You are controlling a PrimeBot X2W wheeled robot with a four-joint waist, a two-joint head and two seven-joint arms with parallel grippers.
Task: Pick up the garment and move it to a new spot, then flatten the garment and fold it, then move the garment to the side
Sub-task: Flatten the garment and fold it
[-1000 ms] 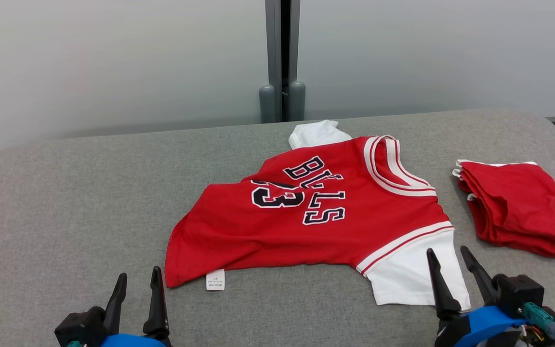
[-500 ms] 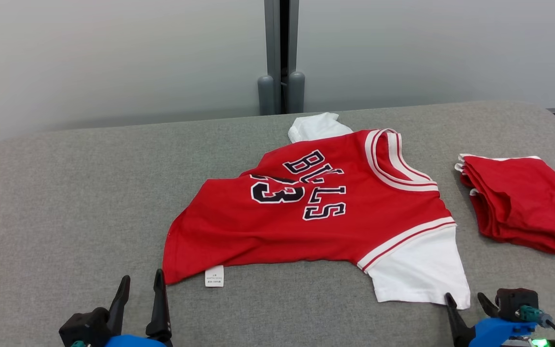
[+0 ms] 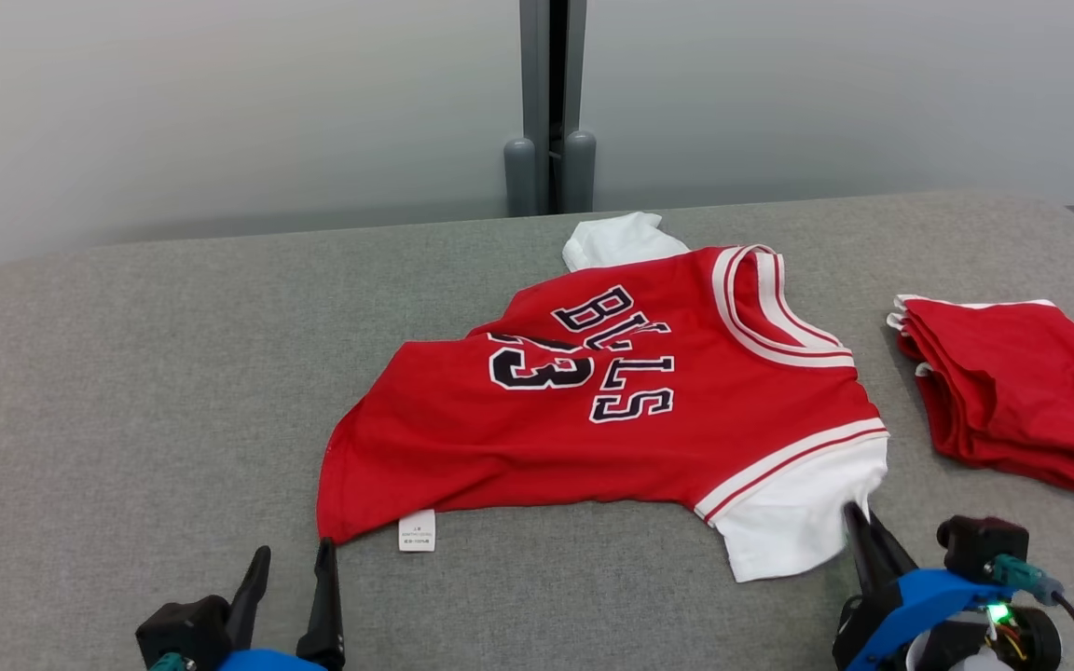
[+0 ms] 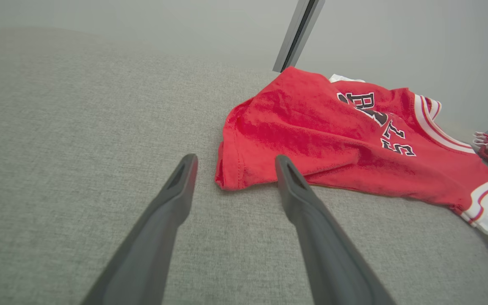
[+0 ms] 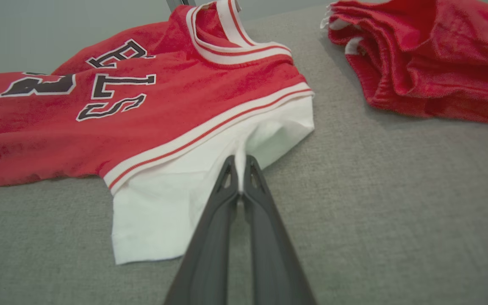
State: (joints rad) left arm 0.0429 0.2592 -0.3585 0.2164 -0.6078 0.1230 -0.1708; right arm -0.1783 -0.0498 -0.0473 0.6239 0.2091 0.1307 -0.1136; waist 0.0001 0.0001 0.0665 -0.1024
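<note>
Logging head view: garment [image 3: 593, 429], a red knit jersey with white-and-red striped ribbed trim at the collar and armholes, lies rumpled mid-table [image 3: 127, 391] on a grey woven cover. Lettering is black with white edges and reads "BULLS", with a crease through the middle letters. In the numeral beside it, "3" is clear and the first digit is half folded under. White care label [image 3: 417, 529] sits at the near hem, print too small to read. Folded red pile [image 3: 1012, 401] lies apart on the right. Left tool [image 3: 294, 548] is spread near the hem corner. Right tool [image 3: 854, 522] is at the white sleeve [image 3: 779, 531].

Left wrist view: fingers [image 4: 172, 199] stand wide apart; the stitched red hem corner lies on the table between the tips.

Right wrist view: fingers pressed together, pinching a raised fold of the white sleeve; the cloth puckers toward the tips.
</note>
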